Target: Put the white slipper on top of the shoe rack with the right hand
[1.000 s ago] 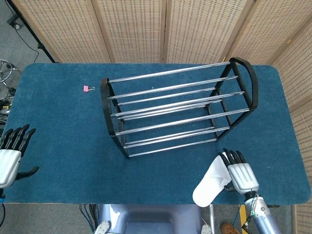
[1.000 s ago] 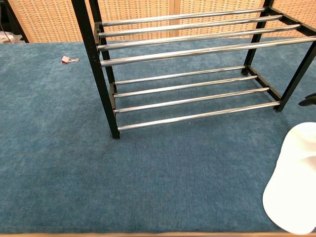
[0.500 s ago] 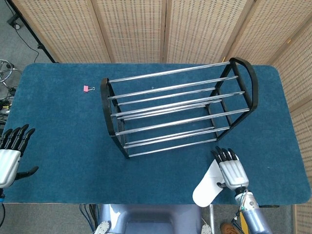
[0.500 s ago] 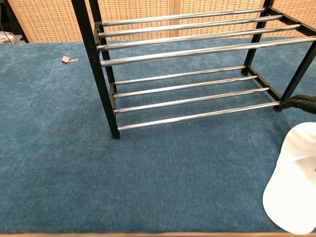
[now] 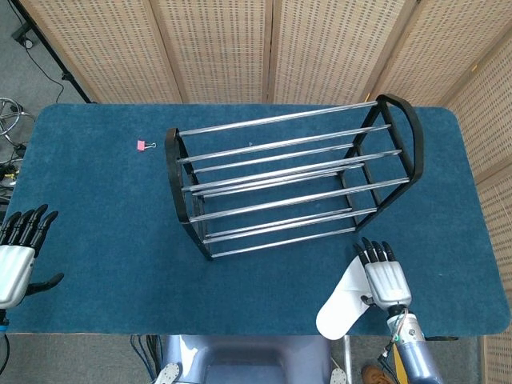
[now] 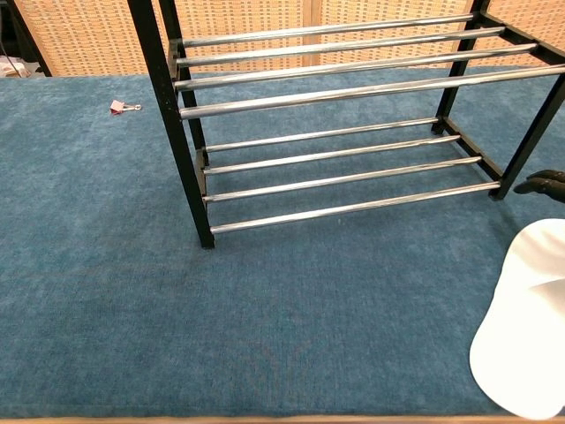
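Note:
The white slipper [image 5: 342,302] lies at the table's front edge on the right, its near end over the edge; the chest view shows it at the lower right [image 6: 521,327]. My right hand [image 5: 384,277] lies flat along the slipper's right side with its fingers stretched toward the rack. Its thumb touches the slipper's edge, and no grip shows. Only its dark fingertips [image 6: 546,184] appear in the chest view. The black and chrome shoe rack [image 5: 292,176] stands mid-table with bare top rails [image 6: 353,53]. My left hand [image 5: 18,254] rests open at the far left edge.
A small pink clip [image 5: 142,145] lies on the blue cloth left of the rack, also seen in the chest view as a clip [image 6: 119,107]. Wicker screens stand behind the table. The rack's near right leg [image 6: 530,132] is close to my right fingertips.
My right hand slid left against the slipper, then eased slightly right and forward. The slipper has barely shifted. The left hand and the rack stayed still.

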{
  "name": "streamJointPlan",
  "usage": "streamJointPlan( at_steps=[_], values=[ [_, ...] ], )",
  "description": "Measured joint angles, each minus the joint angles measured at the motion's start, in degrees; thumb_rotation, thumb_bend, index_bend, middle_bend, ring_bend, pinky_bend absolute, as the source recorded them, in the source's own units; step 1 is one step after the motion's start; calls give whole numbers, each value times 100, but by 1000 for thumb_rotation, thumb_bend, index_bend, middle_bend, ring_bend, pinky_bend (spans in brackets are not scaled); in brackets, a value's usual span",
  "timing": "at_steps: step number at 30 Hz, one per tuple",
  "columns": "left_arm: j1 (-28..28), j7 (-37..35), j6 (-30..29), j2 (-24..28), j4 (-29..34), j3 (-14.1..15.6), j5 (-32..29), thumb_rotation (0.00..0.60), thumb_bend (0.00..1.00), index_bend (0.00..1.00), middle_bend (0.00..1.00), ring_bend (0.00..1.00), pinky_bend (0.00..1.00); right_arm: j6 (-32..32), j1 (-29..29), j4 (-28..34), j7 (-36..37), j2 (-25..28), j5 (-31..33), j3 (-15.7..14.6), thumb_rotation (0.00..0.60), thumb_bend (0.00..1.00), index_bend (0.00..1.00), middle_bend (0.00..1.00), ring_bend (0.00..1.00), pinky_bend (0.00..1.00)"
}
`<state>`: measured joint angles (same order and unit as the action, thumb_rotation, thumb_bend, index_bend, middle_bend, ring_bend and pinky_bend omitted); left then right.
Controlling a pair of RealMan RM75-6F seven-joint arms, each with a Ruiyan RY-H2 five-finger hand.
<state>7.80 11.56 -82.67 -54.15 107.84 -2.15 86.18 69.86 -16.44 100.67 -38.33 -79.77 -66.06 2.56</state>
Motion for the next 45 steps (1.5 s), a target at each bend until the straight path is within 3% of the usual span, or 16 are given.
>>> streamJointPlan(
  at_steps=[13, 17, 19, 25, 28, 32, 40, 45],
  values=[
    [6, 52, 22, -26, 19, 12, -2, 600, 0, 0, 0, 0, 0, 78, 67, -188, 189, 168, 184, -46, 600, 0, 12, 1, 0, 1],
    [8, 68, 28, -34, 20, 13, -7, 600, 0, 0, 0, 0, 0, 72, 71, -269, 397, 162, 72, -59, 600, 8, 87, 64, 45, 121],
    [10, 76, 35, -38, 18, 15, -10, 600, 0, 0, 0, 0, 0, 71, 71, -332, 507, 149, -7, -66, 600, 87, 132, 124, 122, 241],
    [12, 76, 37, -42, 16, 10, -24, 600, 0, 0, 0, 0, 0, 84, 81, -494, 932, 65, -263, -78, 600, 457, 289, 295, 320, 451],
    [14, 76, 40, -43, 16, 11, -24, 600, 0, 0, 0, 0, 0, 138, 103, -629, 1277, -3, -562, -111, 600, 573, 352, 360, 389, 532],
    [11, 75, 36, -42, 17, 15, -15, 600, 0, 0, 0, 0, 0, 253, 138, -872, 1568, -105, -935, -173, 600, 632, 412, 419, 453, 599],
    [7, 58, 28, -36, 18, 15, -11, 600, 0, 0, 0, 0, 0, 363, 179, -1087, 1657, -206, -1199, -241, 600, 638, 571, 524, 539, 671],
    [14, 64, 45, -42, 17, 19, -12, 600, 0, 0, 0, 0, 0, 483, 197, -1232, 1756, -259, -1482, -292, 600, 643, 606, 557, 568, 682]
  ],
)
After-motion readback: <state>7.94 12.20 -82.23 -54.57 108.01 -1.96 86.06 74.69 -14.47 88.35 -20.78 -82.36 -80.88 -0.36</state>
